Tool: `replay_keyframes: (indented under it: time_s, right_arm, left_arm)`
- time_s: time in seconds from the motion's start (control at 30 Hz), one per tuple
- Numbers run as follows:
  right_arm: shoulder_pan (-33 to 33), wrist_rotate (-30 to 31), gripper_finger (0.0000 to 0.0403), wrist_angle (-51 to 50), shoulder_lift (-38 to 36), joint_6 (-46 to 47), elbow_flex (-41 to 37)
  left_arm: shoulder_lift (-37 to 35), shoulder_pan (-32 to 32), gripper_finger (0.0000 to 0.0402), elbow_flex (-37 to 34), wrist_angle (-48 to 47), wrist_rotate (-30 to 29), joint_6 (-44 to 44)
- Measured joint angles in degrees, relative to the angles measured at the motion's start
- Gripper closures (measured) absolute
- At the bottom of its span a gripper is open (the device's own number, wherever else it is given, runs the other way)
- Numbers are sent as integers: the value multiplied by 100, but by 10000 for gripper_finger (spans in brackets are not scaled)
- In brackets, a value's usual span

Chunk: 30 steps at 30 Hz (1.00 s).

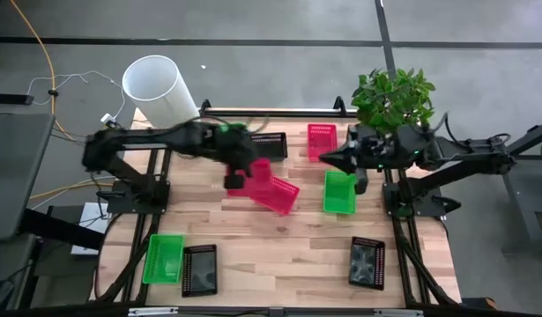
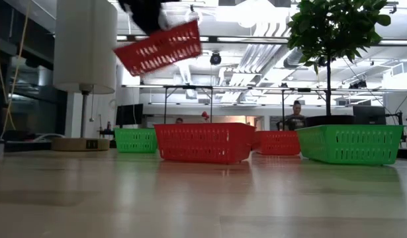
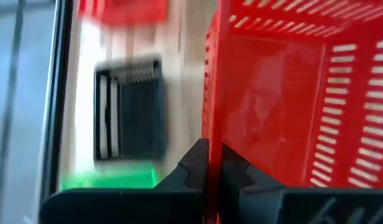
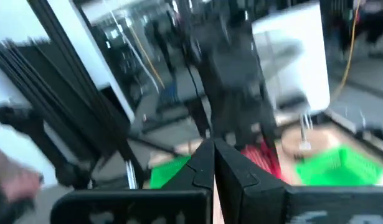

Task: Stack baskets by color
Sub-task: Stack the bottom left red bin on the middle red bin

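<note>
Progress: early. No finished colour stack is visible; the baskets lie scattered over the table (image 1: 279,255).

Left gripper (image 3: 214,168): jaws pinched tight on the side wall of the lifted pink basket (image 1: 250,173), held tilted in the air above the middle of the table, next to the pink basket on the table (image 1: 279,195). In the low view the lifted one hangs clear above the one resting on the wood. Judged step: bringing the first pink onto the second.

Right gripper (image 4: 212,163): jaws closed, holding nothing, waiting over the far right of the table near the potted plant (image 1: 394,97).

Remaining items:
- third pink basket (image 1: 321,141), far side, right of centre, alone.
- green basket (image 1: 339,192), right of centre, alone.
- green basket at near left (image 1: 163,258), with a black basket (image 1: 199,269) just beside it.
- black basket at near right (image 1: 367,261).
- black basket at far centre (image 1: 269,144), partly hidden by the left arm.
- A third green basket cannot be confirmed in the overhead view.

Contents: every basket whose inside shows looks empty.

Non-task: white cylinder (image 1: 160,88), far left.

Left to do: all three colours.
</note>
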Motion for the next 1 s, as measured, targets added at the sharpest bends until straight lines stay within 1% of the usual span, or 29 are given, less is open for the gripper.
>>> replay_keyframes:
  time_s: [0.13,0.27,0.47,0.6,0.73,0.87,1.0]
  right_arm:
    - [0,193,402,230,-73,-178,0]
    - [0,285,402,200,-67,-221,0]
    - [0,287,402,162,-18,-221,0]
    - [0,289,402,162,-18,-209,0]
    - [0,290,402,162,-16,-207,0]
    - [0,292,402,160,-16,-221,0]
    - [0,292,402,120,-16,-226,0]
  left_arm:
    - [866,-137,401,458,460,49,777]
    - [1607,-262,401,875,498,48,1331]
    - [2311,-327,401,1192,505,67,1793]
    - [2502,-307,401,1210,338,242,2028]
    - [2537,-284,401,1213,37,262,2196]
    - [2533,-227,401,1212,-339,318,2215]
    - [2529,-146,401,1212,-724,607,2061]
